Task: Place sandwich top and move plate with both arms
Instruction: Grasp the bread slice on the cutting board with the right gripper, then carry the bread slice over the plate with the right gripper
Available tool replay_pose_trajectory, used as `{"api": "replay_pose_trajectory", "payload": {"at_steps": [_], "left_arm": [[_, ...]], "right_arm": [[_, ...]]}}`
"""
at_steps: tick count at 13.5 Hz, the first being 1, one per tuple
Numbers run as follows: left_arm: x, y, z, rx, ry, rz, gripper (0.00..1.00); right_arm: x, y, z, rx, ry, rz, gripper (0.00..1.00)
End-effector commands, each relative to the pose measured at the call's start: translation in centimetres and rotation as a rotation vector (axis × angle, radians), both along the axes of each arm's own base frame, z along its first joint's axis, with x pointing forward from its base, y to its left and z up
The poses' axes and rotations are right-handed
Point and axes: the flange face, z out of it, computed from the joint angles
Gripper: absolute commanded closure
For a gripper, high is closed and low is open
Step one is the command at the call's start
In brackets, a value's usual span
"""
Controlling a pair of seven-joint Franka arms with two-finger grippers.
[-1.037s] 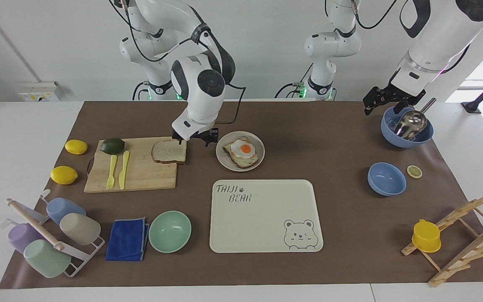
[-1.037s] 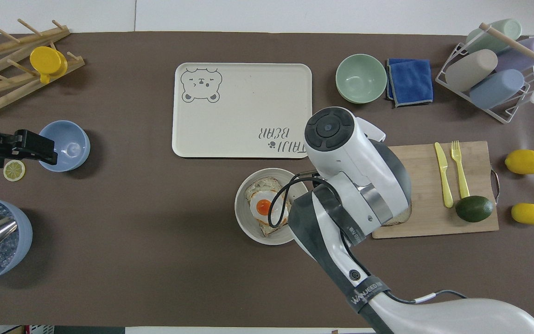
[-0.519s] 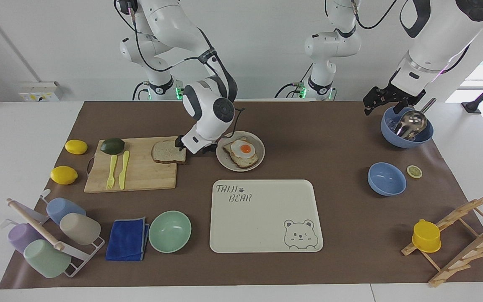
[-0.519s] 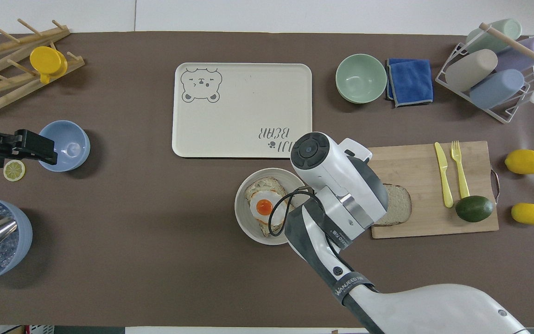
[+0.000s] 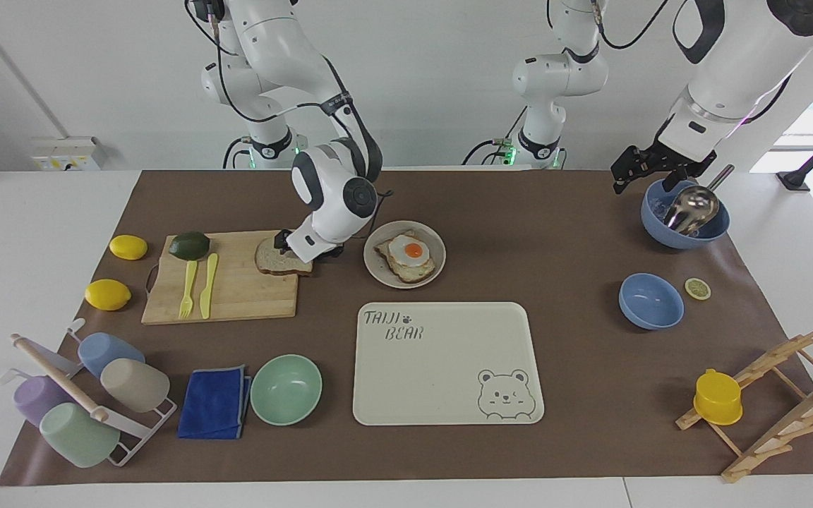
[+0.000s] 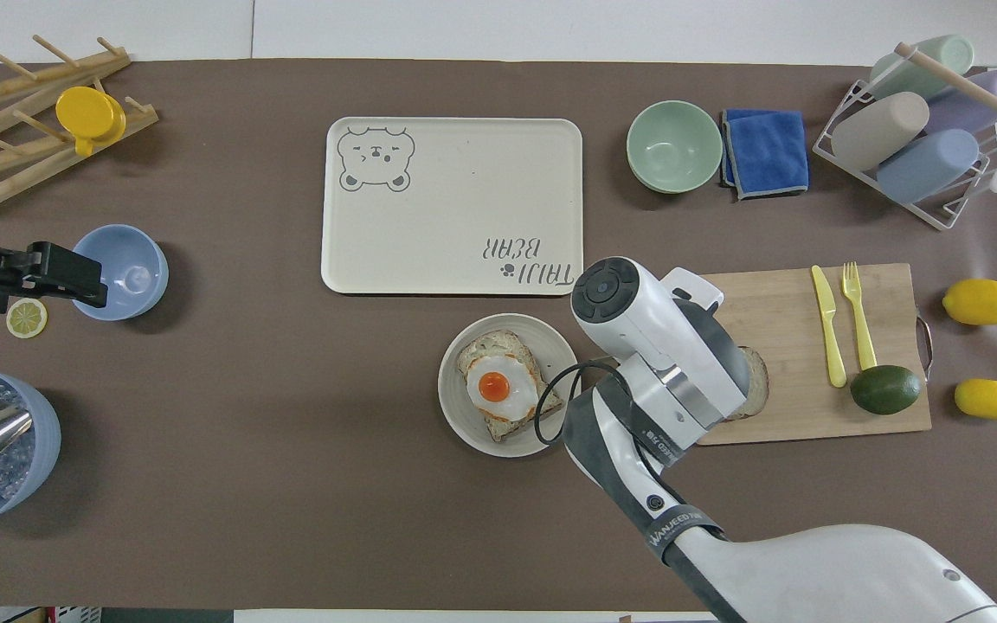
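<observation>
The sandwich top [image 5: 274, 259] is a plain bread slice lying on the wooden cutting board [image 5: 237, 296], at the board's end nearest the plate. My right gripper [image 5: 308, 248] is tilted and low at the slice's plate-side edge, fingers open astride it. In the overhead view the right arm's wrist covers most of the slice [image 6: 756, 388]. The beige plate [image 5: 378, 271] holds toast with a fried egg [image 5: 410, 252] and also shows in the overhead view [image 6: 457, 415]. My left gripper [image 5: 643, 185] waits open over the table next to a blue bowl with a metal ladle [image 5: 685, 212].
The cream bear tray [image 5: 449, 381] lies farther from the robots than the plate. An avocado [image 5: 189, 245], a yellow fork and a knife [image 5: 198, 282] share the board. Also here: two lemons, a mint bowl [image 5: 286, 389], a blue cloth, a cup rack, a second blue bowl [image 5: 651, 301].
My right gripper has come down from above the gap between board and plate and shifted toward the board, onto the bread's edge. The bread, the plate and the left arm have not moved.
</observation>
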Motion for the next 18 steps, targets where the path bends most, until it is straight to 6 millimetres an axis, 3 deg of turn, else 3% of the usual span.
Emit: {"api": "replay_pose_trajectory", "payload": {"at_steps": [1, 5, 6, 7, 8, 11, 13, 16, 18], "left_arm": [[-0.6, 0.2, 0.2, 0.014, 0.006, -0.003, 0.00], [-0.6, 0.2, 0.2, 0.014, 0.006, -0.003, 0.00], [-0.6, 0.2, 0.2, 0.013, 0.006, -0.003, 0.00], [-0.6, 0.2, 0.2, 0.014, 0.006, -0.003, 0.00], [-0.6, 0.2, 0.2, 0.014, 0.006, -0.003, 0.00], [-0.6, 0.2, 0.2, 0.013, 0.006, -0.003, 0.00], [-0.6, 0.2, 0.3, 0.014, 0.004, -0.003, 0.00], [-0.6, 0.2, 0.3, 0.013, 0.004, -0.003, 0.00], [-0.6, 0.2, 0.2, 0.013, 0.006, -0.003, 0.00]], "right_arm": [[-0.8, -0.9, 0.3, 0.006, -0.009, 0.024, 0.15], [-1.1, -1.7, -0.5, 0.012, -0.008, 0.018, 0.19], [-1.1, -1.7, -0.5, 0.014, -0.009, 0.020, 0.35], [-1.2, -1.6, -0.4, 0.014, -0.008, 0.023, 0.62], [-1.2, -1.5, -0.4, 0.014, -0.009, 0.025, 0.98], [0.2, -0.5, 1.2, 0.014, -0.027, 0.020, 1.00], [1.4, 1.5, 3.5, 0.014, -0.037, 0.027, 1.00], [0.9, 7.7, 6.3, 0.080, -0.046, 0.059, 1.00], [-0.9, 12.1, 7.4, 0.114, -0.073, 0.104, 1.00]]}}
